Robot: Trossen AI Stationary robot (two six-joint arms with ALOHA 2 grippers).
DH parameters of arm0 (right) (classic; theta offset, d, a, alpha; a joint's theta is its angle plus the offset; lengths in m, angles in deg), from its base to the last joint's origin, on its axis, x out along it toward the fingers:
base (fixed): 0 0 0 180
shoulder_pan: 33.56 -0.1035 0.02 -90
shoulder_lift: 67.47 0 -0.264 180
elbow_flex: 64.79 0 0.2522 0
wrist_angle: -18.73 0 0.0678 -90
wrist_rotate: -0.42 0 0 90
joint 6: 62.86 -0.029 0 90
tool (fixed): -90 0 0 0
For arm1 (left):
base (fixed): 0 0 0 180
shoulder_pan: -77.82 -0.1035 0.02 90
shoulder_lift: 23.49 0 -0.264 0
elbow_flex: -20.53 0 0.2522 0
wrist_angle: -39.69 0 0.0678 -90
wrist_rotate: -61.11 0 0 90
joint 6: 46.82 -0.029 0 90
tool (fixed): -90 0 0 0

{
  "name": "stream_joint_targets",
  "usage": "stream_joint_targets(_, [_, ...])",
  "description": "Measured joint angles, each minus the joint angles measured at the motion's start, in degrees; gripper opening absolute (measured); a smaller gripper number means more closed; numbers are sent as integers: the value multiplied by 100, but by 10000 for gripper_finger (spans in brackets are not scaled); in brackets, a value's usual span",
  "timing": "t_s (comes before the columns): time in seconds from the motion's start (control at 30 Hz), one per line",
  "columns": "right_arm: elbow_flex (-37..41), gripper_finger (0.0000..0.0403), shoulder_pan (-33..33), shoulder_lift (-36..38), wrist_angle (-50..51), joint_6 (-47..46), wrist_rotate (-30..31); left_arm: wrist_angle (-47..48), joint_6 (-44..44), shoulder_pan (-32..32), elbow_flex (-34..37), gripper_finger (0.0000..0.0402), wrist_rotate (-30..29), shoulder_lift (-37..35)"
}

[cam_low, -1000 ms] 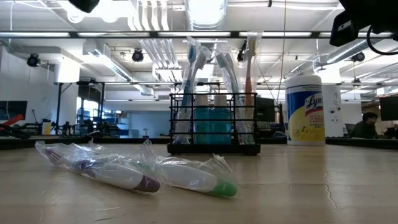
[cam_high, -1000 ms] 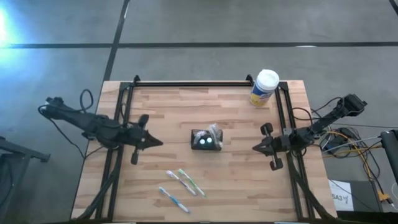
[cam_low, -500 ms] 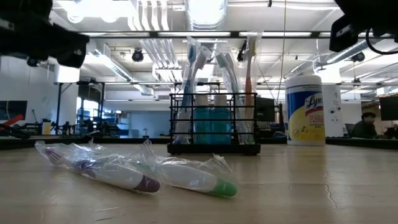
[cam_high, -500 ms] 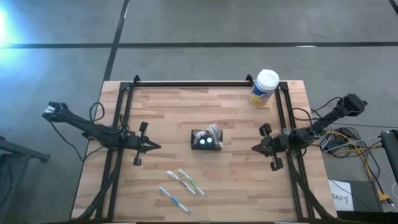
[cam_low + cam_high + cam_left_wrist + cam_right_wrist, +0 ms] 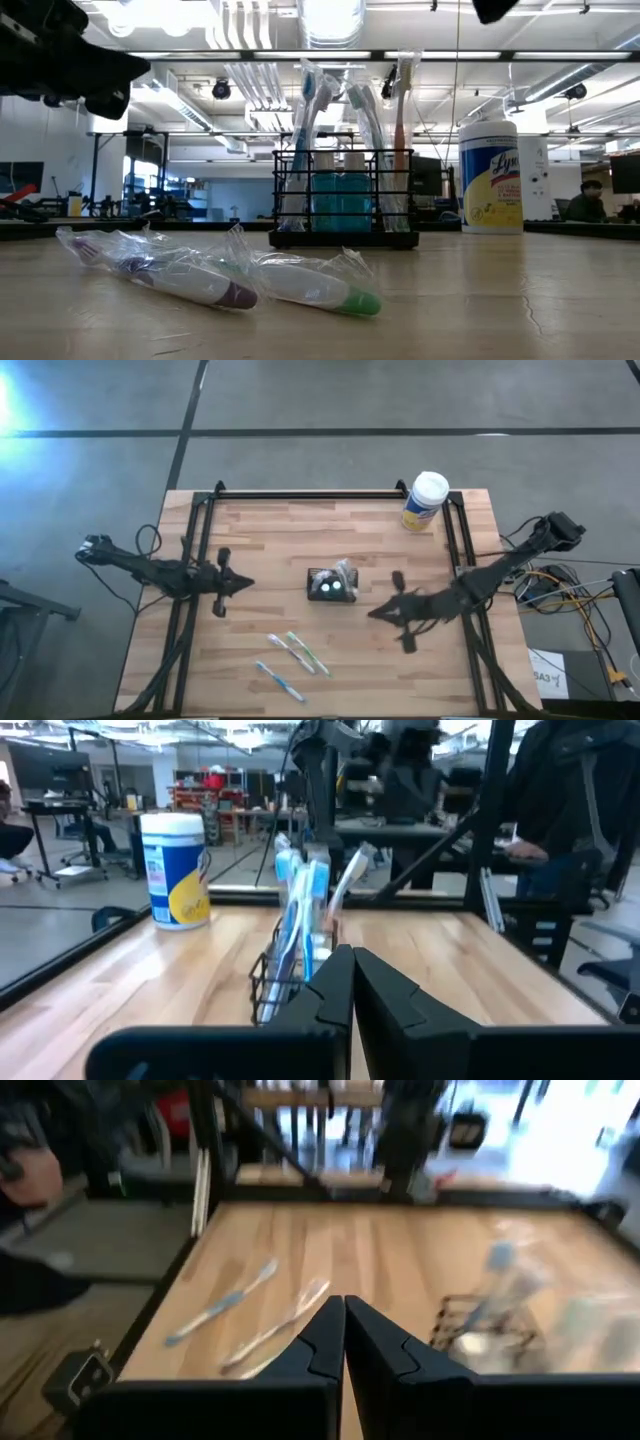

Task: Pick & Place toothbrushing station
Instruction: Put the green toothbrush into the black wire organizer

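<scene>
Wooden table (image 5: 270, 540): pale planks, framed by dark rails.
Toothbrushing station (image 5: 331, 585): black wire holder standing upright near the middle of the table, with toothbrushes poking out of it – it sat free, touched by neither arm.
Right end effector (image 5: 375, 611): out over the table, just beside the station on its right – fingers pressed together, holding nothing.
Left end effector (image 5: 246, 582): over the table's left part, pointing at the station and well apart from it; fingers closed, empty.
Yellow canister (image 5: 424, 501): white cap, upright at the far right corner of the table.
Wrapped toothbrushes (image 5: 295, 651): three lay loose on the near part of the table, in front of the station, each in clear plastic.
</scene>
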Motion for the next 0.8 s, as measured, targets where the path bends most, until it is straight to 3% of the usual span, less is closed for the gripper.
stream_joint_targets(0.33, [-2745,8,-182,-2650,2128,-2119,149,-18,201,0,-59,12,-7,-4])
stream_joint_targets(0.7, [-5271,10,-249,-5076,3775,-3380,119,-12,388,0,-59,11,44,-2])
stream_joint_targets(0.8, [-5896,29,-245,-5644,4463,-3918,-196,-10,388,0,-59,13,46,-2])
